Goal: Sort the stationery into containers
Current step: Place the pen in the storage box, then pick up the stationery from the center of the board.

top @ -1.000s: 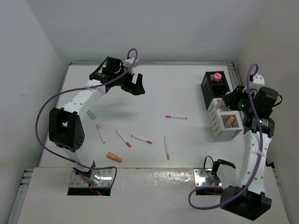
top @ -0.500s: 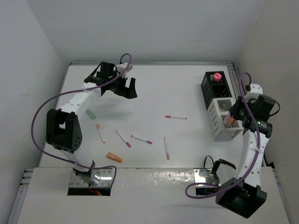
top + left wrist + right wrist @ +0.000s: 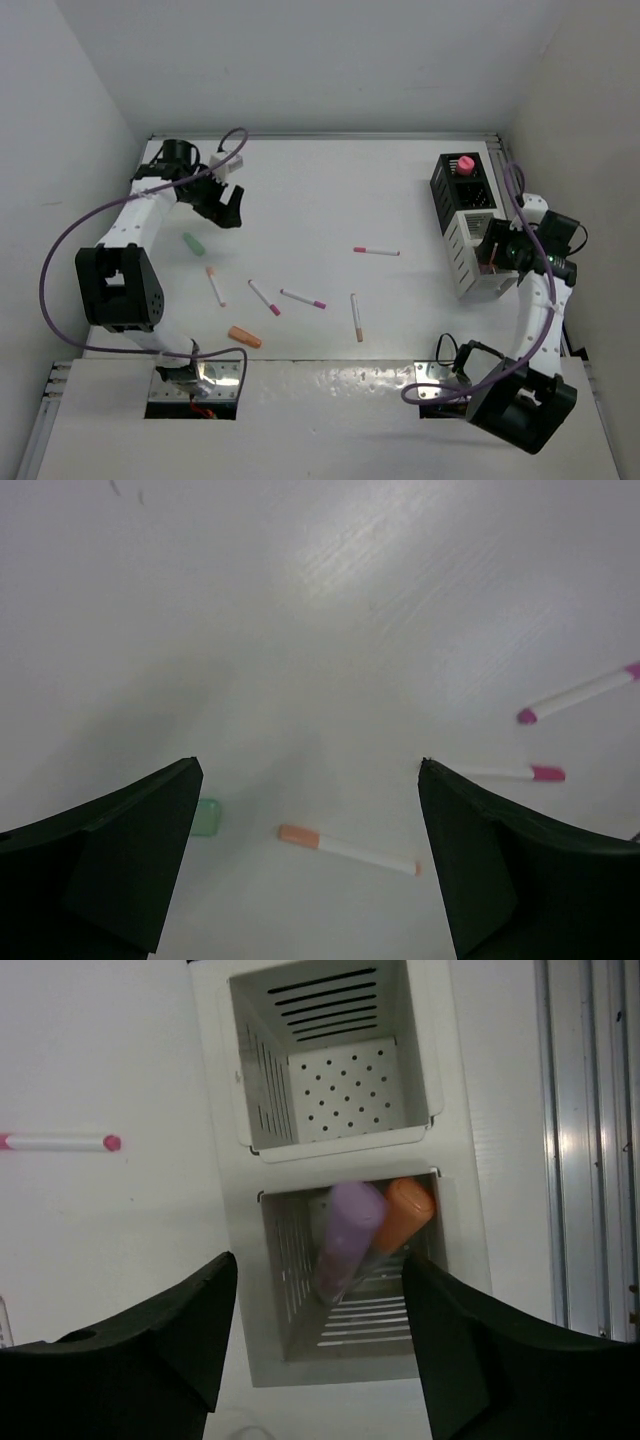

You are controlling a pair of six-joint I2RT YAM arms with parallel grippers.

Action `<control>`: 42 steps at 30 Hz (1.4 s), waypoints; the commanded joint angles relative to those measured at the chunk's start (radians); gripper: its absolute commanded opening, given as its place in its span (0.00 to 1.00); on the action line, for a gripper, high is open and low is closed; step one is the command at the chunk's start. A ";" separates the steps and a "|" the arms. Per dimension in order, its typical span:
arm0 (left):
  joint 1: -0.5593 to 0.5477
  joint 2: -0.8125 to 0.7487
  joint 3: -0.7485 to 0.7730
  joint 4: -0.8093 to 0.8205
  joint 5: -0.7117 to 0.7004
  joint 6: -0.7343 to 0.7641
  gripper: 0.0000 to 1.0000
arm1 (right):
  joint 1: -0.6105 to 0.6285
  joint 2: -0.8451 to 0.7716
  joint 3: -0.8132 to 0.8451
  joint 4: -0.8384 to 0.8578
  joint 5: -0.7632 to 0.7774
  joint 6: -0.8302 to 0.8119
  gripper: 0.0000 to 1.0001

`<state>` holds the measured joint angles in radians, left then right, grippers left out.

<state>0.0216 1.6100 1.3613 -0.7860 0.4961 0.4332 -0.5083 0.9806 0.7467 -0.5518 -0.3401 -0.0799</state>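
Note:
My right gripper [image 3: 320, 1260] [image 3: 494, 256] hangs open over the white slatted rack [image 3: 225, 1210] [image 3: 462, 268]. Below it, a lilac piece [image 3: 348, 1235] and an orange piece [image 3: 403, 1212] lean in the nearer compartment, free of the fingers. The rack's other compartment [image 3: 340, 1080] holds nothing. A pink-and-maroon piece [image 3: 466, 164] stands in the black holder [image 3: 455, 188]. My left gripper [image 3: 310, 765] [image 3: 228, 208] is open above the table at the far left, over an orange-tipped white pen [image 3: 345, 848] [image 3: 216, 286] and beside a mint-green piece [image 3: 208, 817] [image 3: 193, 243].
Several more white pens lie mid-table: pink-tipped ones [image 3: 264, 297] [image 3: 303, 298] [image 3: 376, 251] and an orange-tipped one [image 3: 356, 317]. A chunky orange piece [image 3: 244, 337] lies near the front edge. White walls close the table on three sides; a metal rail [image 3: 590, 1140] runs behind the rack.
My right gripper has opened and the lilac piece has dropped into the rack beside the orange one. The left arm has swung left and down towards the mint-green piece.

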 commanded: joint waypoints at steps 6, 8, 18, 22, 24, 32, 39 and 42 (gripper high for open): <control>0.124 0.059 -0.007 -0.326 0.113 0.651 0.84 | -0.004 0.061 0.150 -0.068 -0.149 0.072 0.69; 0.149 0.065 -0.016 -0.346 0.110 0.766 0.80 | -0.001 0.070 0.187 -0.082 -0.178 0.130 0.69; 0.170 0.145 0.015 -0.114 -0.025 0.622 0.72 | 0.019 0.089 0.246 -0.108 -0.243 0.203 0.68; 0.175 0.162 -0.011 0.017 -0.203 0.331 0.73 | 0.045 0.073 0.243 -0.100 -0.232 0.210 0.68; 0.182 0.197 0.019 -0.025 -0.243 0.218 0.66 | 0.053 0.070 0.243 -0.097 -0.224 0.212 0.68; 0.177 0.027 -0.159 0.161 -0.348 -0.290 0.75 | 0.070 0.061 0.218 -0.085 -0.215 0.215 0.68; 0.169 0.122 -0.136 0.174 -0.482 -0.510 0.75 | 0.070 0.050 0.214 -0.089 -0.218 0.186 0.68; 0.167 0.185 -0.113 0.162 -0.485 -0.571 0.73 | 0.070 0.047 0.217 -0.099 -0.217 0.172 0.68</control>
<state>0.1909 1.7420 1.2167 -0.6376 0.0608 -0.0044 -0.4427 1.0492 0.9539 -0.6605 -0.5514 0.1181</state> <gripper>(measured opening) 0.736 0.686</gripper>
